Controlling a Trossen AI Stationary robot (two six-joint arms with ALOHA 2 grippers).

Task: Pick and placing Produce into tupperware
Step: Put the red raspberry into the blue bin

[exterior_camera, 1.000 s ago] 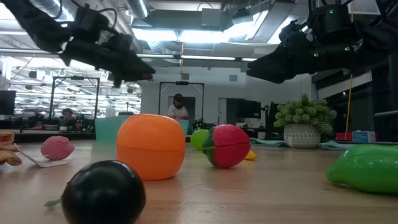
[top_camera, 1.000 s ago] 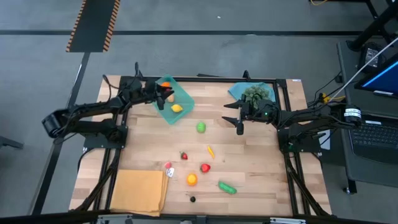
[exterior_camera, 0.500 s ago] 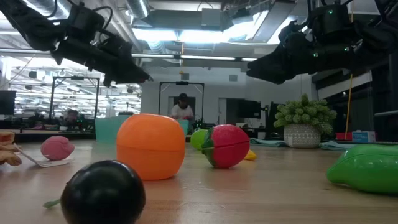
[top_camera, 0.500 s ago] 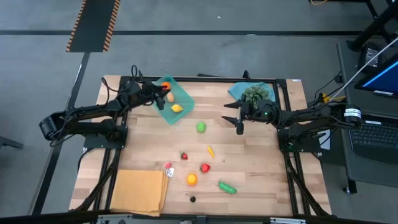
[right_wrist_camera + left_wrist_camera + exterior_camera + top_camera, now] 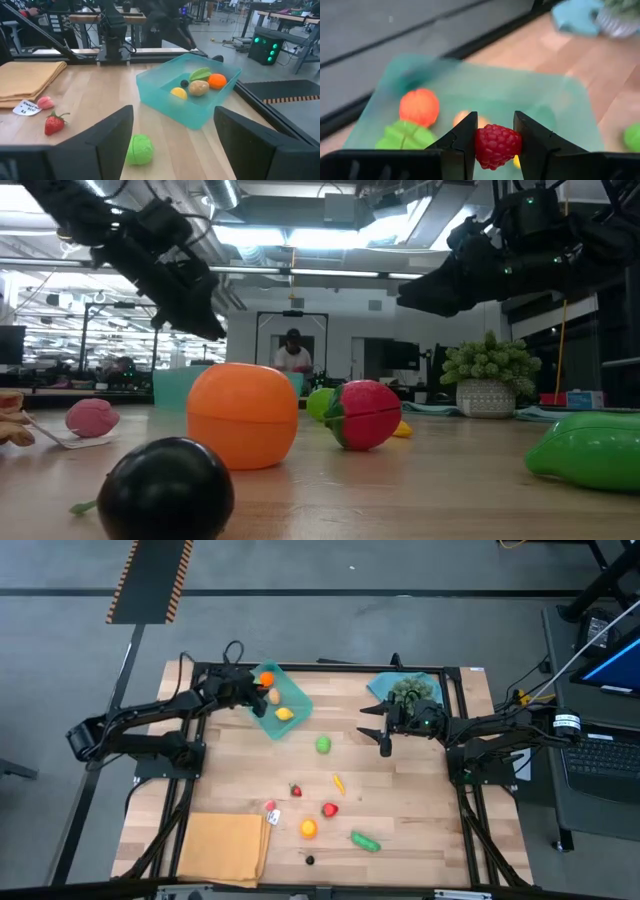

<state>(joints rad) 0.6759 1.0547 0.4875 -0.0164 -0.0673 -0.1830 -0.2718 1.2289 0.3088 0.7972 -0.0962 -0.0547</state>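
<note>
The teal tupperware (image 5: 296,696) stands at the table's far left, holding an orange fruit (image 5: 267,679), a yellow one (image 5: 285,714) and a green piece (image 5: 405,136). My left gripper (image 5: 257,698) hangs over the tray's left part, shut on a red raspberry (image 5: 497,146). My right gripper (image 5: 385,732) hovers open at the far right, above the table, with nothing between its fingers. More produce lies on the wood: a green lime (image 5: 323,745), a strawberry (image 5: 296,790), a red piece (image 5: 330,809), an orange (image 5: 308,829), a green cucumber (image 5: 365,841) and a dark berry (image 5: 310,860). My left gripper pinches the raspberry by its two opposite sides (image 5: 481,145) between its two fingers. The fingers (image 5: 205,320) slant downward, coming from the table's left side. The raspberry is lifted clear, above the inside of the tupperware (image 5: 520,95).
A folded orange-tan mat (image 5: 225,848) lies at the near left corner. A bushy grey-green plant (image 5: 412,690) sits on a blue piece (image 5: 380,688) at the far right, just behind my right gripper. A pink piece on a small tag (image 5: 271,808) lies by the mat.
My left gripper has tipped from nearly level to slanting down toward the tupperware, staying over the same spot and still shut on the raspberry.
</note>
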